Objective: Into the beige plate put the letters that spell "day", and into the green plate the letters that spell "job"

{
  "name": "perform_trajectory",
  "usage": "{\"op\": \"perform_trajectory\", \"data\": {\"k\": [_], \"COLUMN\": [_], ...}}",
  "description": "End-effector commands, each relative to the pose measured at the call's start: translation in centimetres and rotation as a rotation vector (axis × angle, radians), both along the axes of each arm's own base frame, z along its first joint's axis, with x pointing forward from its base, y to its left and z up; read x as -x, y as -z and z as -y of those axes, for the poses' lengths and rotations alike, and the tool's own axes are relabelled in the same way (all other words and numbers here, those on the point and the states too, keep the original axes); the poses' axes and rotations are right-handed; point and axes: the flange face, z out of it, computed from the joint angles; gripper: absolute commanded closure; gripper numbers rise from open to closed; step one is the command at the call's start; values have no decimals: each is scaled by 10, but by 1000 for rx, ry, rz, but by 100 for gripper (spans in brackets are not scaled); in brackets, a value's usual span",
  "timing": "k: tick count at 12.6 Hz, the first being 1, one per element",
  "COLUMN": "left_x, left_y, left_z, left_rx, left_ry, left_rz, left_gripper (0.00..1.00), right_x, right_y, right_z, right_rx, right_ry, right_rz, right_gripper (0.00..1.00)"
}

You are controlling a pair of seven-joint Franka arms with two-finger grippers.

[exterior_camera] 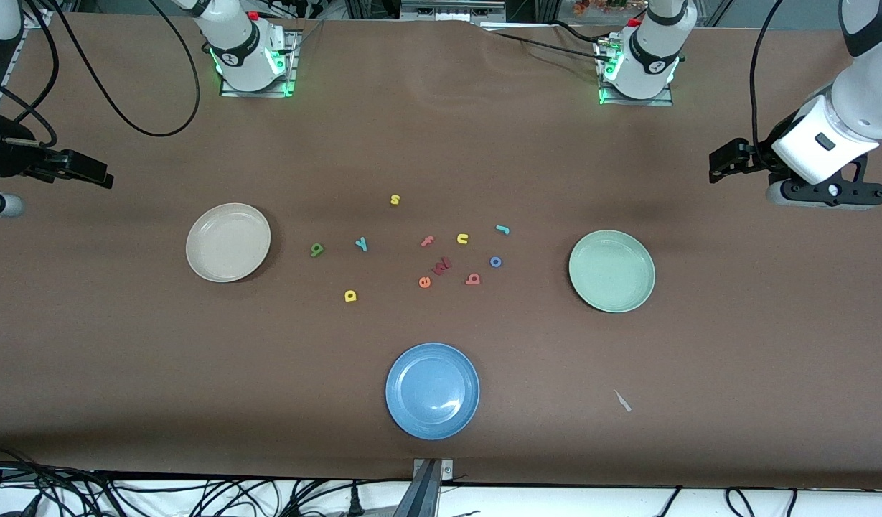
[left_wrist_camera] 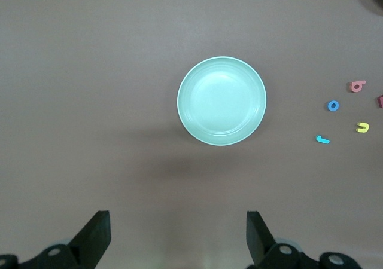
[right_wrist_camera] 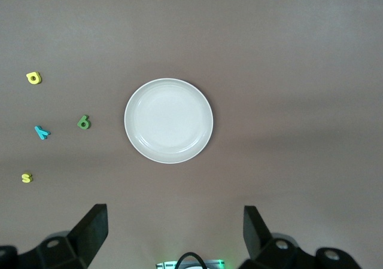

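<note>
Front view, nearest first: the blue plate sits closest to the camera and belongs to neither word — a letter dropped short could land in it by mistake.

Next come the loose letters, none yet in a plate. The yellow a lies nearest, with the green d and teal y a little farther, all toward the beige plate. The salmon b, blue o and teal j lie toward the green plate. Here the risk is crowding: the orange e, a dark red letter, the pink f and the yellow u sit near the b and o, so a wide pinch may drag a wrong piece along. The 2 teal letters could be confused, and the yellow s, farthest of the letters, shares the a's colour. Such small, flat foam pieces may also slip from the fingers.

Both arms wait high at the table's ends: the right gripper hangs by the beige plate, the left gripper by the green plate — each with its jaws spread wide and holding nothing.
</note>
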Motion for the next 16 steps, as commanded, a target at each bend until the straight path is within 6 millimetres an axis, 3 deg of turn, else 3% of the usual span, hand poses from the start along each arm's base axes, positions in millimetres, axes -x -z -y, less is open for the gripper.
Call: {"op": "perform_trajectory", "data": {"k": [1, 7, 10, 13, 14, 16], "left_x": [2, -3, -3, -13, -10, -13], "left_y": [-1, 7, 9, 31, 33, 57], "left_z": [1, 14, 42, 57, 74, 113], "left_rx": [11, 12, 14, 28, 30, 33], "left_ry": [-3, 32, 83, 109, 139, 191], "left_rz": [-3, -20, -23, -63, -67, -89], "left_gripper": [0, 0, 0, 0, 0, 0], "right_x": [1, 2, 2, 2, 1, 2], "right_y": [-3, -2, -3, -1, -1, 1], "right_z": [1, 2, 3, 1, -1, -6], "right_rx": [-6, -5, 1, 5, 6, 9], "right_ry": [-10, -10, -9, -14, -16, -15], "right_rz": [-3, -13, -12, -13, -11, -17], "right_gripper": [0, 0, 0, 0, 0, 0]}}
